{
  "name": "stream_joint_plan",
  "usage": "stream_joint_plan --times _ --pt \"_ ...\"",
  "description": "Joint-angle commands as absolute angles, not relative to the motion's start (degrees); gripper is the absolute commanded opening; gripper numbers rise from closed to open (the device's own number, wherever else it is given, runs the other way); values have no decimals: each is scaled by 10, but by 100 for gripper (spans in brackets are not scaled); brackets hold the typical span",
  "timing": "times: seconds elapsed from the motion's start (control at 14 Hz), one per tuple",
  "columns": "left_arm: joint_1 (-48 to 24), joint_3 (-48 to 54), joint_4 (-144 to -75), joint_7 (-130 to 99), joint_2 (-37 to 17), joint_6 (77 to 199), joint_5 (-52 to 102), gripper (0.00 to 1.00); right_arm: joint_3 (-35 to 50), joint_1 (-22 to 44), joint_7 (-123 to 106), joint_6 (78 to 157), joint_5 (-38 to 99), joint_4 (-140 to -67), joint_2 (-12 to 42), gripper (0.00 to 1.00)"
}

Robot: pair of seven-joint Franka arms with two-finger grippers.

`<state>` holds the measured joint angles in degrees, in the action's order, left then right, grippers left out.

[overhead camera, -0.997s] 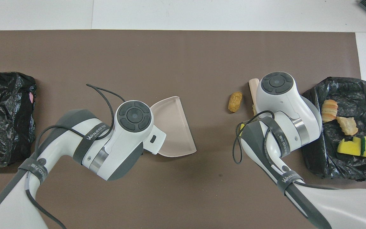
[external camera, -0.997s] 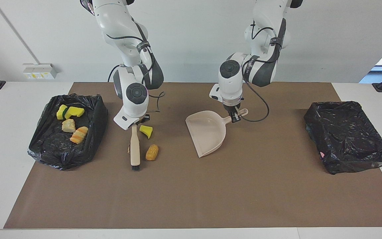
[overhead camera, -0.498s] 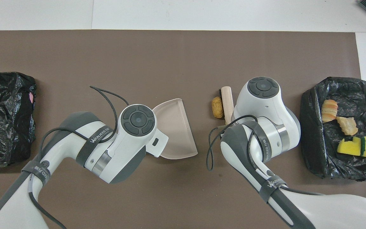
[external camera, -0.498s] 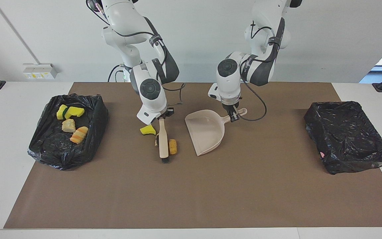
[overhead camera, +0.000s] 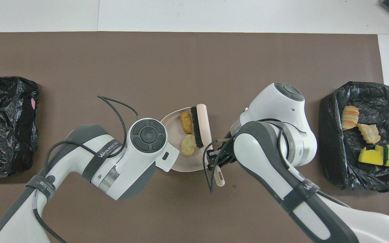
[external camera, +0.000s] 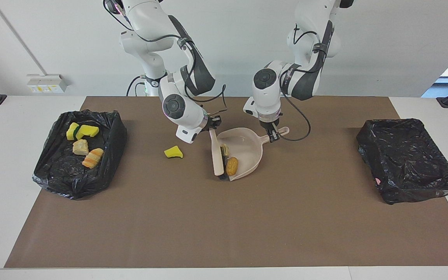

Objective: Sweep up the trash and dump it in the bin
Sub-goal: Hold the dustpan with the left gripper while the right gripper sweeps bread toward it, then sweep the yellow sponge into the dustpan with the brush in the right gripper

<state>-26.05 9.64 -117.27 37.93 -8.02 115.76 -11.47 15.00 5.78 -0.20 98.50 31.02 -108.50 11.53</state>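
Note:
My right gripper (external camera: pixel 212 126) is shut on the handle of the beige brush (external camera: pixel 217 155), whose bristles stand at the mouth of the beige dustpan (external camera: pixel 248 146). Two pieces of trash lie in the pan: an orange-brown piece (external camera: pixel 231 166) and a beige lump (external camera: pixel 224 149). My left gripper (external camera: pixel 273 136) is shut on the dustpan's handle. A yellow sponge chunk (external camera: pixel 173 152) lies on the mat beside the brush, toward the right arm's end. Overhead, the brush (overhead camera: pixel 203 123), right gripper (overhead camera: pixel 214 158), pan (overhead camera: pixel 187 162) and both scraps (overhead camera: pixel 186 122) (overhead camera: pixel 188 145) show; the left wrist hides its fingers.
A black-lined bin (external camera: pixel 112 134) (overhead camera: pixel 329 152) at the right arm's end holds several scraps (external camera: pixel 82 131). A second black-lined bin (external camera: pixel 406 155) (overhead camera: pixel 5 125) sits at the left arm's end. A brown mat (external camera: pixel 224 225) covers the table.
My right arm swept the brush toward the left arm's end, pushing the orange-brown piece and the beige lump into the dustpan. The yellow chunk stayed on the mat. The left arm barely shifted.

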Motion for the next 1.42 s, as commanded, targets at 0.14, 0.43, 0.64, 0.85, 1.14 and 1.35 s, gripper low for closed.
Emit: stream_joint_plan --times 0.14,0.43,0.64,0.85,1.14,1.35 --pt "-272 91 -1223 363 -45 1179 -126 0 150 -25 -14 910 174 -1106 15 0" --pt "-281 91 -1223 363 -44 1179 -143 0 149 -17 16 1006 1 -1240 -36 0" --pt "-281 91 -1223 365 -42 1178 -143 0 151 -4 73 1041 -64 -1281 -33 0" --pt "-282 92 -1223 366 -41 1177 -143 0 152 -4 84 1081 -63 -1309 -26 0" --pt "-286 92 -1234 366 -34 1177 -144 0 154 40 14 1092 91 -1306 -5 0" --pt "-287 92 -1237 366 -33 1177 -143 0 154 91 48 1119 176 -1275 28 0"
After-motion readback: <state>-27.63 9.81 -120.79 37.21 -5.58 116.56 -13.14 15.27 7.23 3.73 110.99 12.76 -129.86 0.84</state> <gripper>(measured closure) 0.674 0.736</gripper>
